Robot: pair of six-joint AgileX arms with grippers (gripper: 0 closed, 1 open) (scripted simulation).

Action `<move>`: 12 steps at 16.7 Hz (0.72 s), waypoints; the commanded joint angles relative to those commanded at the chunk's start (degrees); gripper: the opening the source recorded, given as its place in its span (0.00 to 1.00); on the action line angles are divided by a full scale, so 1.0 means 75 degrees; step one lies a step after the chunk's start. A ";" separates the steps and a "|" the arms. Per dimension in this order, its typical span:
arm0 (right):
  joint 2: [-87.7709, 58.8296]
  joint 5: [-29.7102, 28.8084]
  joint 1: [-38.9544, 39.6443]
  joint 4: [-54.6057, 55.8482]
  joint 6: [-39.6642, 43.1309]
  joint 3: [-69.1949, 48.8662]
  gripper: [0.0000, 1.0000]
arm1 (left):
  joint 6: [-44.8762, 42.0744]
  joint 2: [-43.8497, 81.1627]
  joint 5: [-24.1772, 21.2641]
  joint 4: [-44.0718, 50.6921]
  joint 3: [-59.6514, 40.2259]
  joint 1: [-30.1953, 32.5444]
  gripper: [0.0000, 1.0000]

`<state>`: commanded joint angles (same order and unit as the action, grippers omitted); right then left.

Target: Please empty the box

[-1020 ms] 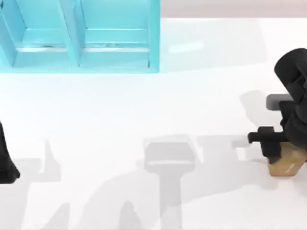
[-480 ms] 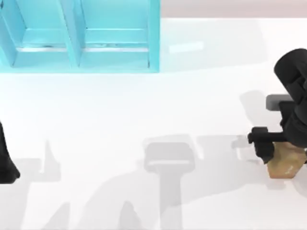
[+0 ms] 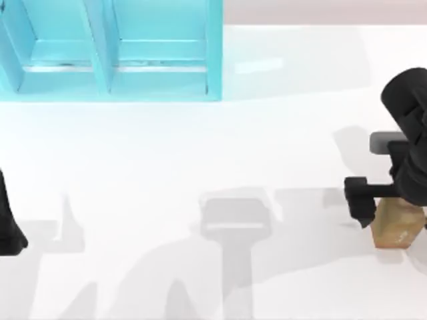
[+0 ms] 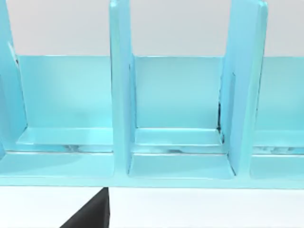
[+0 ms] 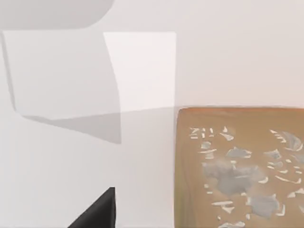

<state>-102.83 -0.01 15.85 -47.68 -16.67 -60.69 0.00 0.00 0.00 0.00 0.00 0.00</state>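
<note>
Our landmark is the blue box (image 3: 110, 50), a light blue set of open compartments split by upright dividers, standing at the far left end of the white table (image 3: 200, 147) in the top view. The compartments we can see hold nothing.

Our right gripper (image 3: 363, 203) is well away from the box, far off to its right and nearer the front, at the table's right edge. It sits directly against a small brown block (image 3: 397, 223), on the block's box-facing side; we cannot tell how far its jaws are spread or whether they have hold of the block. The right wrist view shows the block's tan top face (image 5: 240, 166) with pale grey flecks, lying on the white surface.

Our left arm (image 3: 10, 223) is parked in front of the box, at the table's left edge. Its wrist camera looks straight into the box (image 4: 180, 142), taking in the dividers and the bare compartment floors; its jaws' state cannot be told.
</note>
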 joint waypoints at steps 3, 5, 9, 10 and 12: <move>0.0093 0.0003 0.0010 -0.0300 0.0000 -0.0248 1.00 | 0.0000 0.0000 0.0000 0.0000 0.0000 0.0000 1.00; 0.0235 0.0001 0.0012 -0.0851 0.0013 -0.0607 1.00 | 0.0000 0.0000 0.0000 0.0000 0.0000 0.0000 1.00; 0.0643 -0.0002 -0.0012 -0.2097 0.0028 -0.1402 1.00 | 0.0000 0.0000 0.0000 0.0000 0.0000 0.0000 1.00; 0.0718 0.0000 -0.0017 -0.2285 0.0030 -0.1540 1.00 | 0.0000 0.0000 0.0000 0.0000 0.0000 0.0000 1.00; 0.0779 0.0002 -0.0021 -0.2421 0.0033 -0.1642 1.00 | 0.0000 0.0000 0.0000 0.0000 0.0000 0.0000 1.00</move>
<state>-96.99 0.01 15.69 -65.83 -16.43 -73.00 0.00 0.00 0.00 0.00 0.00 0.00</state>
